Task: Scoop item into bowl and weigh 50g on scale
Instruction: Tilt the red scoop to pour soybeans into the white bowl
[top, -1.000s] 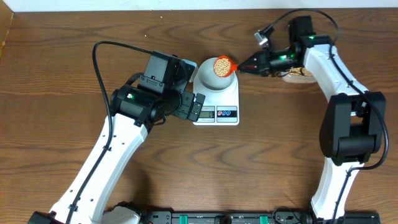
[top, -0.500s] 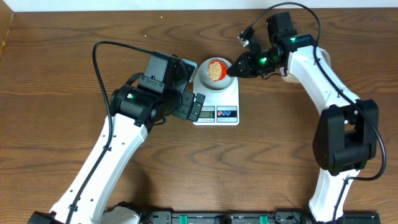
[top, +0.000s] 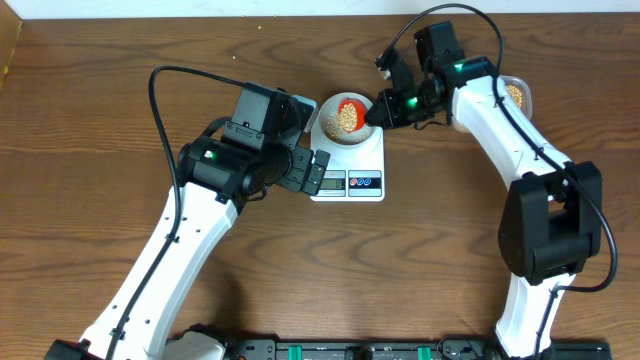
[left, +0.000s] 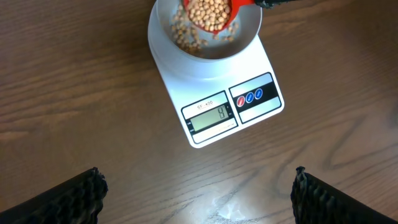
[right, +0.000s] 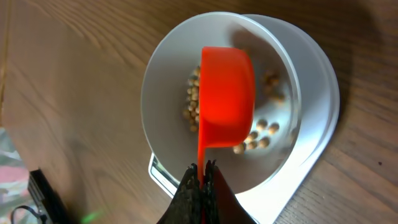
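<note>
both arms have smooth white link shells joined by black joint housings. the left arm (top: 165, 245) carries a small green light (top: 210, 155) on its black elbow block, and a thin black cable (top: 151, 90) loops from it. the right arm (top: 500, 113) shows a green lamp (top: 410, 100) too, with a black wire (top: 440, 9) arching above its wrist. the left gripper (left: 198, 180) has black fingers (left: 71, 199) with a ridged, knurled texture.

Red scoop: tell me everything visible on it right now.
The red scoop looks like glossy orange-red plastic: a round cup on a thin flat handle. The right gripper is shut on the handle. The cup hangs over the bowl on the scale, full of beans; more beans lie loose in the bowl below.
</note>
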